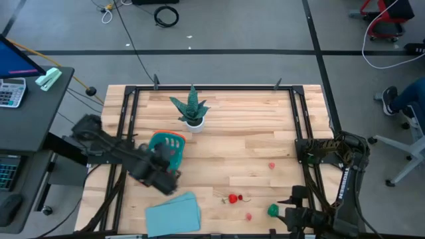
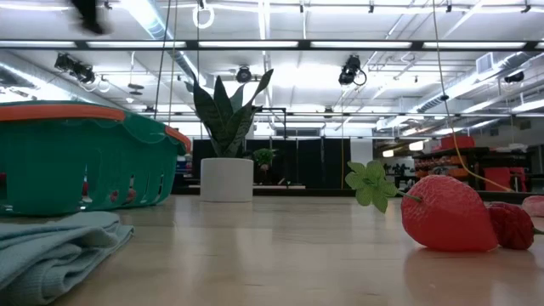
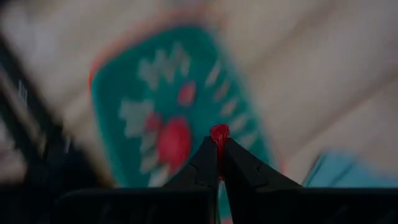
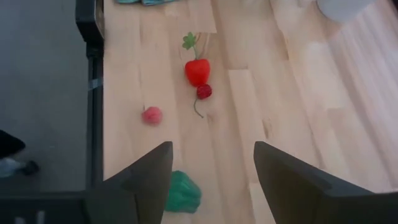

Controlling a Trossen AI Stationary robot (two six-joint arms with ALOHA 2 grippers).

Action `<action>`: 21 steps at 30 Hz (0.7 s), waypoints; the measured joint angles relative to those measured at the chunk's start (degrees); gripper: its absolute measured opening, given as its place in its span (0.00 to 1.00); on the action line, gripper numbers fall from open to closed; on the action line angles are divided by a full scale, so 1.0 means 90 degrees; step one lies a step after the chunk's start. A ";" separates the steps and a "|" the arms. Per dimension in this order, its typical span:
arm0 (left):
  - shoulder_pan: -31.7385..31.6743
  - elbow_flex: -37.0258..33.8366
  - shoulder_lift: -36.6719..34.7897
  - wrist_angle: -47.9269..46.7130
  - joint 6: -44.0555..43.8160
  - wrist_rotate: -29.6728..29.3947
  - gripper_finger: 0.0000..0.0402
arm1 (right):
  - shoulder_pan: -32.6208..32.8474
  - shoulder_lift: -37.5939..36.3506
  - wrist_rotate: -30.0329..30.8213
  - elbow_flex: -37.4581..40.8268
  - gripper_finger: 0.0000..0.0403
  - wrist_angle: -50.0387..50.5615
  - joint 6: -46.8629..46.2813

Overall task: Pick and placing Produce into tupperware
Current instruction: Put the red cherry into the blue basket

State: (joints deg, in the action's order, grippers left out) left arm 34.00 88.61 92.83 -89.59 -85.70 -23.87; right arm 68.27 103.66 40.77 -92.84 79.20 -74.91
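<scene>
Left gripper (image 3: 219, 163) pinching red piece (image 3: 219, 134) | above tupperware (image 3: 137, 81)

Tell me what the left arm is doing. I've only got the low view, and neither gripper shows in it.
Observer: The left gripper is shut on a small red piece, up over the edge of the tupperware.
Operator: Is anything inside the tupperware?
Observer: Yes. The left wrist view shows a larger red piece lying on its slotted floor.
Operator: And the right arm?
Observer: The right gripper is open at the table's near right corner, with a green piece on the wood close by its fingers.
</scene>
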 joint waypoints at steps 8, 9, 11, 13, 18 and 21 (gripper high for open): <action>0.0526 -0.1946 -0.0624 0.1604 -0.0240 0.1065 0.08 | 0.0022 0.0000 0.0010 0.0000 0.58 -0.0017 -0.0279; 0.0526 -0.2132 -0.0626 0.1884 -0.0077 0.1065 0.10 | 0.0020 0.0000 0.0009 0.0000 0.58 -0.0019 -0.0285; 0.0483 -0.2475 -0.0607 0.2359 0.0228 0.1065 0.11 | 0.0017 0.0000 0.0010 0.0000 0.58 -0.0017 -0.0285; 0.0342 -0.2745 -0.0559 0.2558 0.0407 0.1074 0.13 | 0.0017 0.0000 0.0010 0.0000 0.58 -0.0020 -0.0296; -0.0112 -0.2968 -0.0565 0.2256 0.0276 0.1061 0.24 | 0.0007 0.0000 0.0017 0.0000 0.58 -0.0019 -0.0113; -0.0352 -0.2969 -0.0565 0.2276 0.0339 0.1058 0.34 | -0.0031 0.0000 -0.0038 0.0000 0.58 -0.0027 0.0171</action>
State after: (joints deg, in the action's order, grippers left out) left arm 30.83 61.89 87.74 -69.11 -82.65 -14.35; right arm 67.99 103.66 40.44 -92.84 78.96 -73.37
